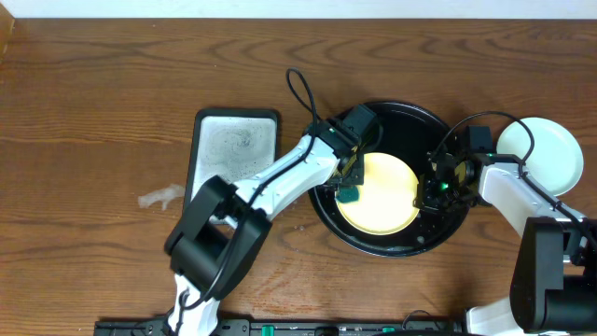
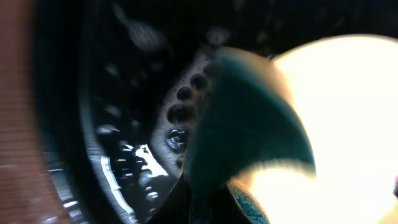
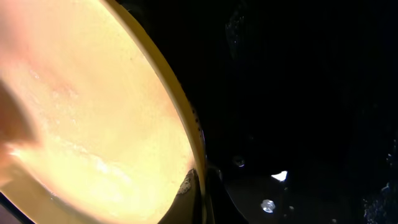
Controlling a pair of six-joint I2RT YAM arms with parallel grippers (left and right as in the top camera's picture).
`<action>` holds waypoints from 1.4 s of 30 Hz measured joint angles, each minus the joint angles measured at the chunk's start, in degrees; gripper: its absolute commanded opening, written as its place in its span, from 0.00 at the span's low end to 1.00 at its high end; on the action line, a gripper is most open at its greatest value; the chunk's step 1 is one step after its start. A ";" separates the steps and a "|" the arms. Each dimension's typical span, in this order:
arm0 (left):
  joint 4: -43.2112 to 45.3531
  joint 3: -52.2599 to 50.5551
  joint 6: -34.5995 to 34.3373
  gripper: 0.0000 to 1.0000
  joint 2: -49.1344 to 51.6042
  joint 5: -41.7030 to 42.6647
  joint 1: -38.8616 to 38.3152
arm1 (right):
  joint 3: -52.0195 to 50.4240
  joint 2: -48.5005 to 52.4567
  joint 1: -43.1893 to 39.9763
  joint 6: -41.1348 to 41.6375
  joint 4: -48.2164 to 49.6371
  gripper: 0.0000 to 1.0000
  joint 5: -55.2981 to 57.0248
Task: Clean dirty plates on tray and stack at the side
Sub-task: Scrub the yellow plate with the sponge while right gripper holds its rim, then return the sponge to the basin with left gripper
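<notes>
A pale yellow plate (image 1: 381, 193) lies in the round black tray (image 1: 392, 112). My left gripper (image 1: 348, 189) is shut on a teal sponge (image 2: 245, 124) and holds it over the plate's left edge; foam bubbles show beside it in the left wrist view. My right gripper (image 1: 424, 194) is shut on the yellow plate's right rim (image 3: 198, 177), one finger on top and one under. A pale mint-blue plate (image 1: 541, 154) sits on the table to the right of the tray. The yellow plate (image 3: 87, 106) fills the left of the right wrist view.
A rectangular silvery soapy tray (image 1: 233, 149) with a dark rim lies to the left of the black tray. A crumpled clear scrap (image 1: 160, 197) lies on the wooden table further left.
</notes>
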 measured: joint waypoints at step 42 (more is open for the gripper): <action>-9.60 -18.01 14.60 0.67 -34.53 1.97 28.30 | 0.09 -11.54 5.92 -1.44 -0.57 0.31 9.49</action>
